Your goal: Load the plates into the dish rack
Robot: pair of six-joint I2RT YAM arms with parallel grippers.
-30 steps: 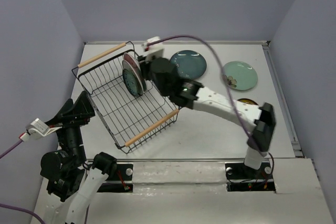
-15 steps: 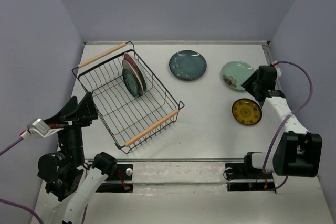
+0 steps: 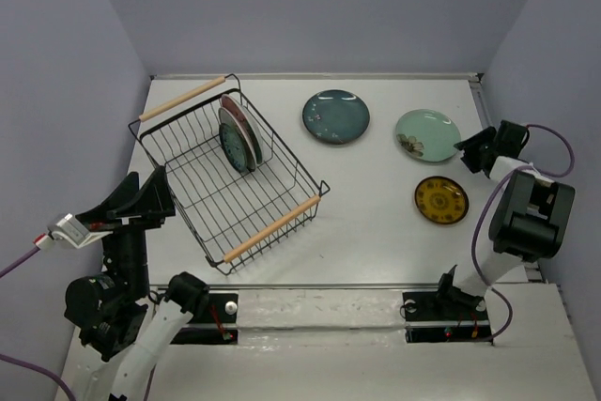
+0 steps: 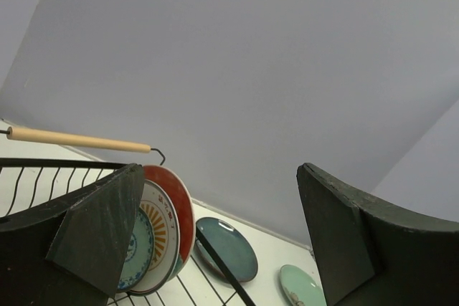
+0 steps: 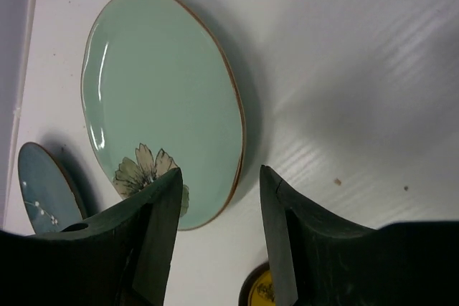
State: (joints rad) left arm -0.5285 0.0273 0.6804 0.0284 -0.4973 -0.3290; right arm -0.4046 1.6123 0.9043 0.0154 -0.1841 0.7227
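Observation:
The black wire dish rack (image 3: 208, 196) stands at the left with three plates upright at its far end: red (image 3: 237, 114), cream-orange (image 3: 230, 129) and small teal patterned (image 3: 238, 149). The dark teal plate (image 3: 335, 116), pale mint plate (image 3: 427, 134) and small yellow plate (image 3: 441, 199) lie flat on the table. My right gripper (image 3: 472, 150) is open and empty, low at the mint plate's right edge; in the right wrist view that plate (image 5: 158, 98) lies just beyond the gripper (image 5: 219, 198). My left gripper (image 3: 153, 196) is open and empty beside the rack's left side.
The rack has two wooden rod handles, one far (image 3: 182, 98) and one near (image 3: 272, 229). The left wrist view shows the racked plates (image 4: 161, 231) and the dark teal plate (image 4: 229, 249) between my fingers. A raised table edge (image 3: 498, 176) runs close behind the right gripper.
My right arm has left the far end of the rack, swung right across the table and folded back, bringing its gripper down at the mint plate's right edge. The left arm has barely moved.

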